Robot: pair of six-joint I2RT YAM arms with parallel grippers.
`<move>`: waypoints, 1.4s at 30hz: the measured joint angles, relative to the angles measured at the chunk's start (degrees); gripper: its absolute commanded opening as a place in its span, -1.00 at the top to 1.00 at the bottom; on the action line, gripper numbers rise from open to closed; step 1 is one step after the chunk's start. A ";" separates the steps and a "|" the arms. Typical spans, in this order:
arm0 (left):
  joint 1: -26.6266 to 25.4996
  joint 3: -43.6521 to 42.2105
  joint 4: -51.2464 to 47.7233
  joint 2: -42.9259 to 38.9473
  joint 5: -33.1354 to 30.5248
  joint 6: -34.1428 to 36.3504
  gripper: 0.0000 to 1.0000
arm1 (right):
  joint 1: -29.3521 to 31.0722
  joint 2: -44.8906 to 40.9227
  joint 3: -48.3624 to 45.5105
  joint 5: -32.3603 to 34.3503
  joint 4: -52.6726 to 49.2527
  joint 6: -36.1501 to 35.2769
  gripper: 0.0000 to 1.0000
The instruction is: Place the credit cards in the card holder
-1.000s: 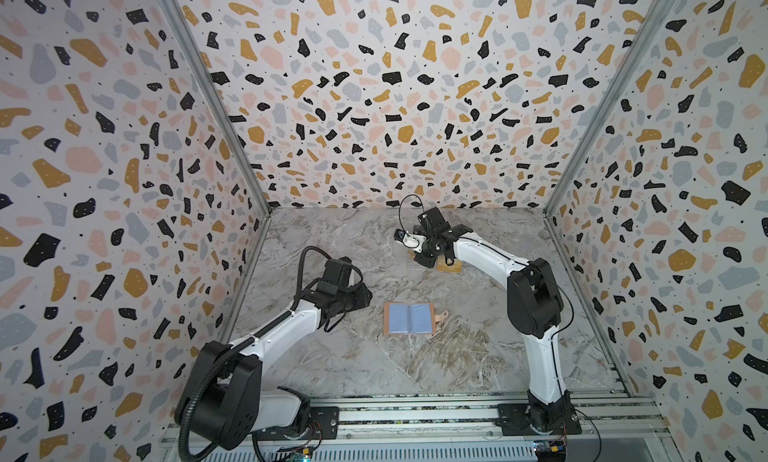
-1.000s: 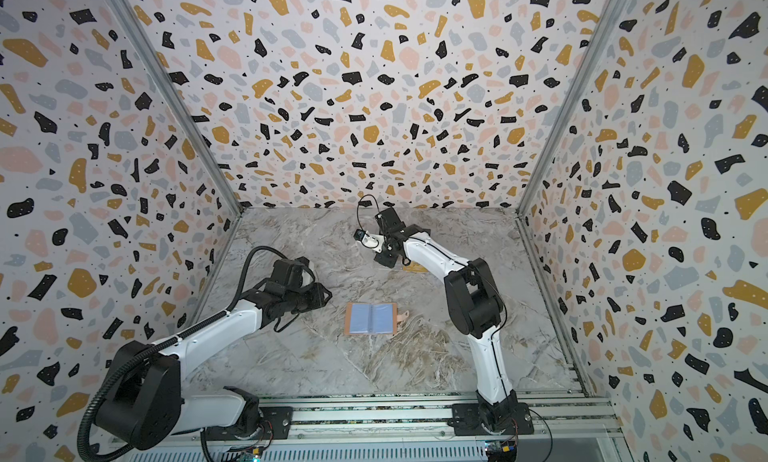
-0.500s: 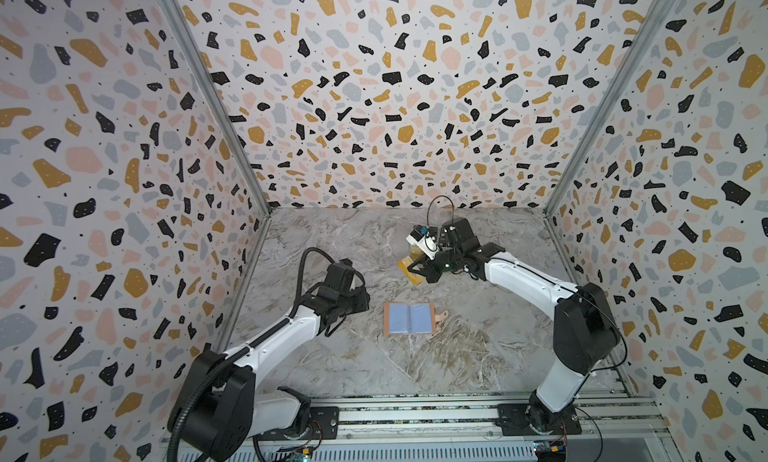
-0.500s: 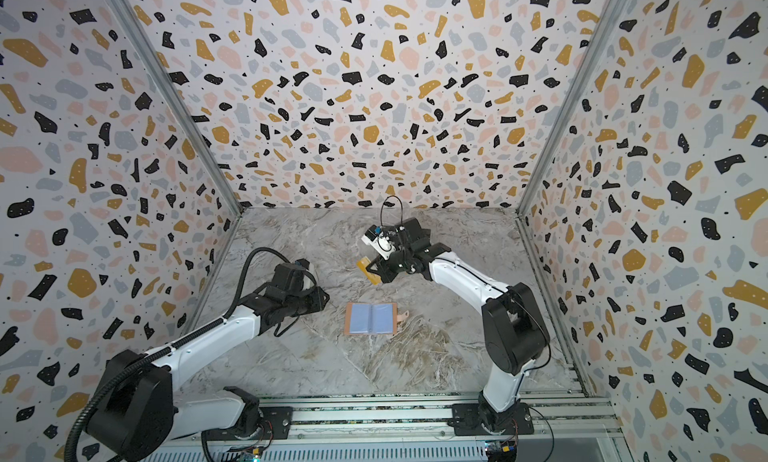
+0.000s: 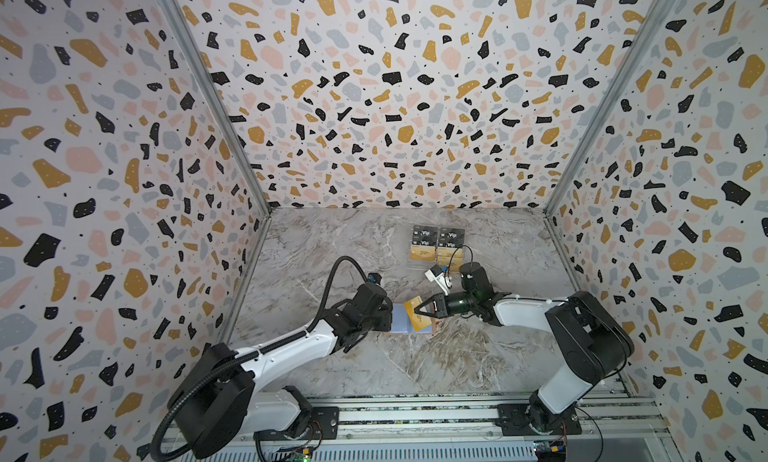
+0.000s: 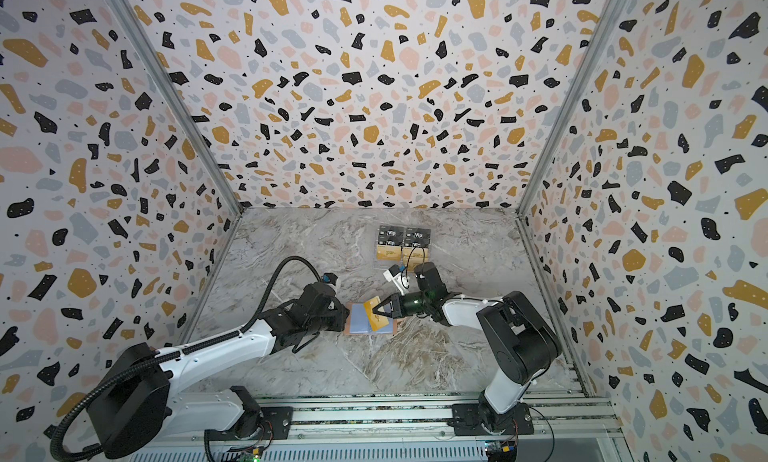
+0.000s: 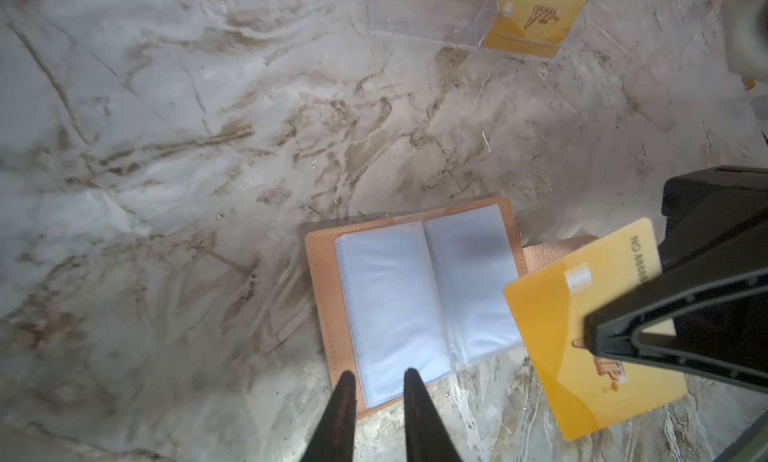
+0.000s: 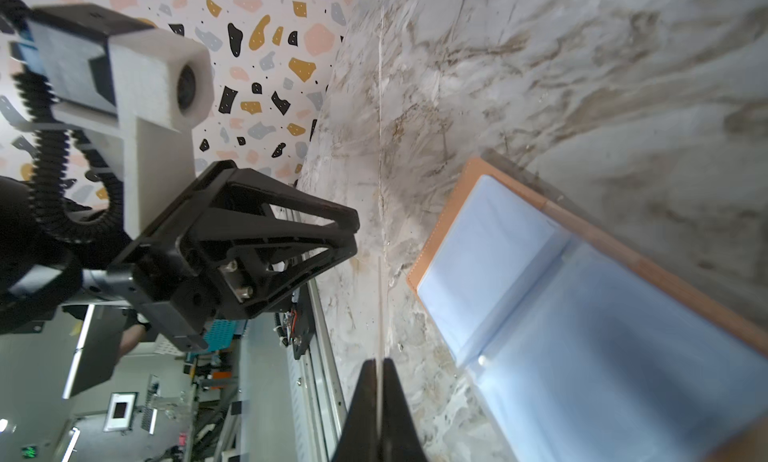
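Marbled tabletop (image 5: pixel 332 252) between speckled walls (image 5: pixel 374 86): a gold card hangs over the open card holder.

The card holder (image 5: pixel 399 320) (image 6: pixel 358 319) (image 7: pixel 390 306) (image 8: pixel 582 314) lies flat and open at the middle of the table. Its tan-pink cover is underneath, two pale blue clear sleeves face up, and a strap tab (image 7: pixel 552 248) pokes out on the right. The right pincer (image 5: pixel 417 309) (image 6: pixel 375 310) (image 8: pixel 379 368) is clamped on a gold card (image 5: pixel 420 323) (image 6: pixel 377 322) (image 7: pixel 548 335), tilted above the holder's right page. The left pincer (image 7: pixel 376 372) (image 8: pixel 353 233) sits at the holder's left edge, jaws a narrow gap apart with nothing between them. Whether it touches the cover I cannot tell. Farther back, black "Vip" and gold cards (image 5: pixel 436 244) (image 6: pixel 402 244) stand in a clear stand (image 7: pixel 436 19).
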 measured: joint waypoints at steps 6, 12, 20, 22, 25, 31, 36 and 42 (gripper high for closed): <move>-1.20 0.28 3.26 6.14 0.74 -0.39 0.86 | -0.07 0.83 -6.99 1.16 13.42 9.86 1.00; -1.22 2.08 4.33 10.64 0.72 -0.28 0.94 | 0.79 3.67 -7.93 3.96 21.68 15.91 1.00; -1.22 2.58 6.25 12.59 0.79 -0.33 0.96 | 0.90 4.59 -8.20 7.93 23.41 18.86 1.00; -1.22 2.58 6.91 12.59 0.79 -0.37 0.96 | 0.90 4.59 -8.52 9.09 23.41 19.39 1.00; -1.22 2.51 8.20 12.59 0.81 -0.55 0.98 | 1.09 4.59 -8.76 10.84 23.37 19.87 1.00; -1.22 1.79 10.43 12.68 0.90 -0.98 1.00 | 2.34 5.25 -8.76 13.79 24.30 21.05 1.00; -1.22 0.85 11.58 13.29 0.90 -0.98 1.00 | 3.41 6.88 -8.83 15.47 26.08 23.74 1.00; -1.22 -0.22 11.78 13.29 0.90 -1.01 1.00 | 3.67 6.97 -9.62 17.64 26.73 25.24 1.00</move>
